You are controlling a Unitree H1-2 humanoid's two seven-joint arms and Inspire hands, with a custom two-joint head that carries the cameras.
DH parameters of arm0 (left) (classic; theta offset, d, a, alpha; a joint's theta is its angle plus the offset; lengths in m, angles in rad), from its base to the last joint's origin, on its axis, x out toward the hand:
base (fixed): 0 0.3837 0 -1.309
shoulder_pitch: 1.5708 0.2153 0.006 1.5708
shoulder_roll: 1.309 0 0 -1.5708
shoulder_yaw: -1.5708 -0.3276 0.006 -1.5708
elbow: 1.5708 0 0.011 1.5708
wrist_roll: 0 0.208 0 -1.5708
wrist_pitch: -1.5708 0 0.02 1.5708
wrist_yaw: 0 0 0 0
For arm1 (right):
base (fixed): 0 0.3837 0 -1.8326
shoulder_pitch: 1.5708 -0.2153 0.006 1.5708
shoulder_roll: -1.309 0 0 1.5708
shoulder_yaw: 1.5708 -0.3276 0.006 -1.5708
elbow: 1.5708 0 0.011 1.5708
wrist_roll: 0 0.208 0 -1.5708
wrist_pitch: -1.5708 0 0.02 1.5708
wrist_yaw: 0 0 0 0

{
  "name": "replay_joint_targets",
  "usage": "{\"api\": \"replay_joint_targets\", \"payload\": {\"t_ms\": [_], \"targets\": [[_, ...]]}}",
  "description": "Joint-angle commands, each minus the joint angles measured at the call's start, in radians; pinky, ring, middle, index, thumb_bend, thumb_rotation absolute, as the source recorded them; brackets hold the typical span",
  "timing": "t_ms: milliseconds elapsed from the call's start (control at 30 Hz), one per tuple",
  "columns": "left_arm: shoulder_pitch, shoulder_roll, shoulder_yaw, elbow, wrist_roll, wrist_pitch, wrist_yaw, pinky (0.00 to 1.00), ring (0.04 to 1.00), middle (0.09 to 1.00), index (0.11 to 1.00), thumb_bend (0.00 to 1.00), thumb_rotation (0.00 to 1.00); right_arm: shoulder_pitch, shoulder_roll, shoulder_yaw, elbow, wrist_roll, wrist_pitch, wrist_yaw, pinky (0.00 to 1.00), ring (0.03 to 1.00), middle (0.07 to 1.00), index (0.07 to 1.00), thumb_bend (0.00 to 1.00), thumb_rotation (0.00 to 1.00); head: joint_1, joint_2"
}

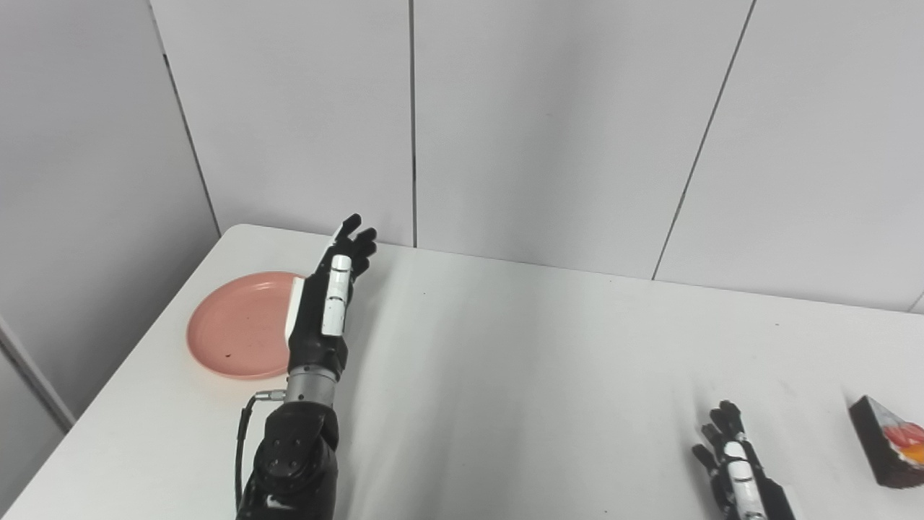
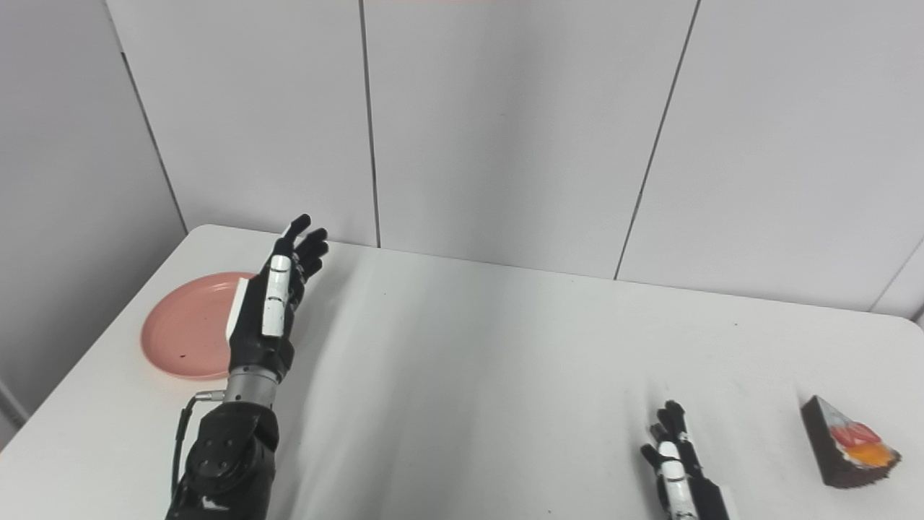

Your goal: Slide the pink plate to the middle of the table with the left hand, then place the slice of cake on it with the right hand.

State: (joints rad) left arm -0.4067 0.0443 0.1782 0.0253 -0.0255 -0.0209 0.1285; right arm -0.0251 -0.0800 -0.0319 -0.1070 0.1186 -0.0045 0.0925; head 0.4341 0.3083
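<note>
A pink plate point(image 1: 234, 325) lies flat on the white table point(image 1: 505, 347) near its far left corner. My left hand point(image 1: 330, 292) is raised above the table just right of the plate, fingers stretched out and apart, holding nothing; it covers the plate's right rim. A slice of dark cake point(image 1: 889, 440) with red and orange topping lies at the table's right side. My right hand point(image 1: 730, 455) rests low near the front edge, left of the cake and apart from it, fingers open and empty.
Grey wall panels point(image 1: 548, 123) stand right behind the table's far edge. The table's left edge runs close to the plate.
</note>
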Motion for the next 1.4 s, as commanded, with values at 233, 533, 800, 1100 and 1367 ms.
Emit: {"api": "replay_joint_targets", "payload": {"t_ms": [233,533,800,1100,1367], "targets": [[-0.086,0.095,0.100,0.070,0.025,-0.078,0.097,0.71,0.718,0.733,0.737,0.72,1.00,-0.001,-0.001,-0.026,0.013,0.013,-0.052,-0.008,1.00,1.000,1.000,1.000,0.46,0.87,0.038,-0.015],[-0.093,0.183,0.162,0.179,0.018,-0.140,0.128,0.72,0.695,0.707,0.723,0.73,1.00,-0.002,-0.015,-0.038,0.043,0.036,-0.089,0.010,1.00,1.000,1.000,1.000,0.46,0.89,0.093,-0.029],[-0.091,0.230,0.219,0.262,-0.051,-0.153,0.129,0.81,0.743,0.736,0.754,0.78,1.00,0.001,-0.034,-0.045,0.053,0.065,-0.098,0.040,1.00,1.000,1.000,1.000,0.45,0.89,0.122,-0.036],[-0.087,0.267,0.257,0.336,-0.068,-0.195,0.159,0.83,0.771,0.748,0.759,0.77,1.00,-0.005,-0.042,-0.051,0.070,0.077,-0.117,0.061,1.00,1.000,1.000,1.000,0.45,0.88,0.152,-0.041],[-0.080,0.284,0.250,0.401,-0.048,-0.198,0.184,0.85,0.789,0.764,0.768,0.77,1.00,-0.001,-0.051,-0.052,0.066,0.078,-0.113,0.066,1.00,1.000,1.000,1.000,0.44,0.89,0.165,-0.036]]}}
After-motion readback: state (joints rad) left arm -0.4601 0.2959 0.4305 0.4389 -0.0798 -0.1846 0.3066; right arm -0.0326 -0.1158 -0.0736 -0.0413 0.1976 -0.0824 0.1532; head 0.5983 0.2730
